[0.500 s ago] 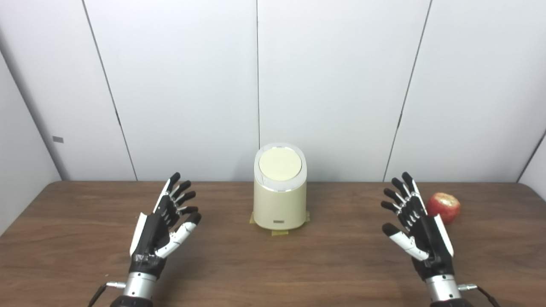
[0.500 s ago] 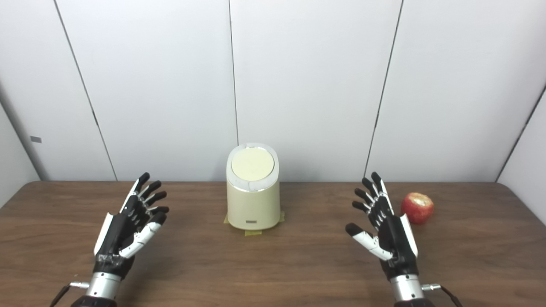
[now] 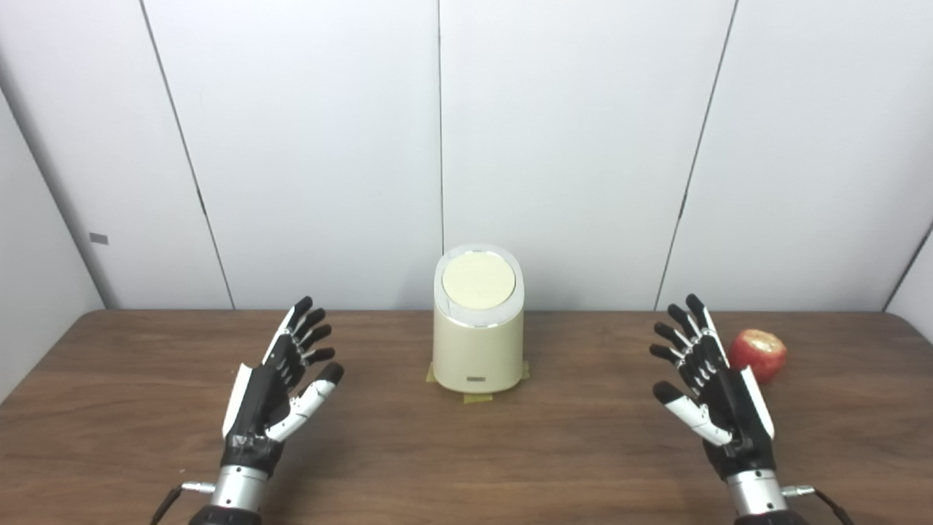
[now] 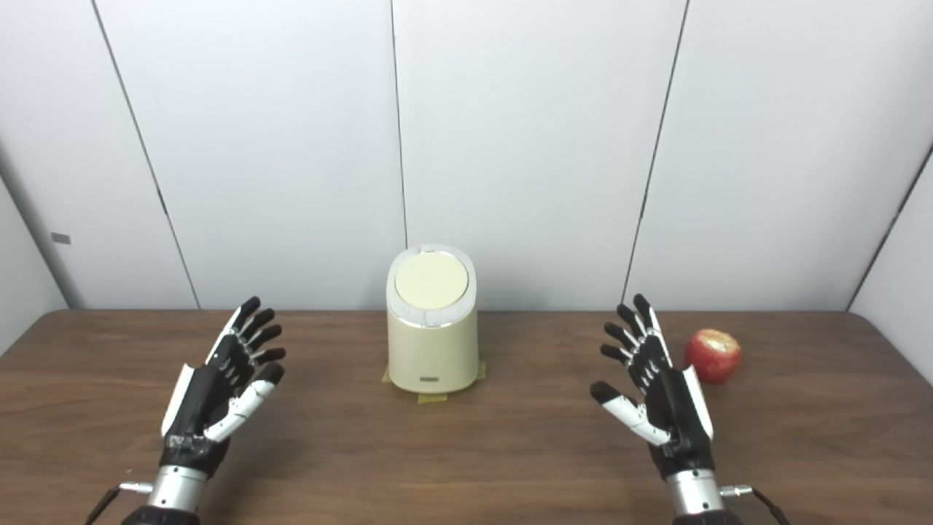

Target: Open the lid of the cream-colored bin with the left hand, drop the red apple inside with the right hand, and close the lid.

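Cream-colored and round, the bin (image 3: 477, 343) stands upright in the middle of the brown wood surface (image 3: 466, 452), near the back edge by the white wall (image 3: 583, 146). Its lid (image 3: 478, 281) is down and closed. Bits of yellow tape (image 3: 477, 397) stick out from under the bottom of the bin. The red apple (image 3: 758, 353) sits on the surface far over on the right side, well apart from the bin. The right hand (image 3: 711, 397) is held up over the surface just beside the apple, not touching it. Its fingers are spread apart and it holds nothing. The left hand (image 3: 280, 390) is held up on the other side of the bin, well apart from it. Its fingers are spread too, pointing up and away, and it holds nothing. The bin stands between the two hands.
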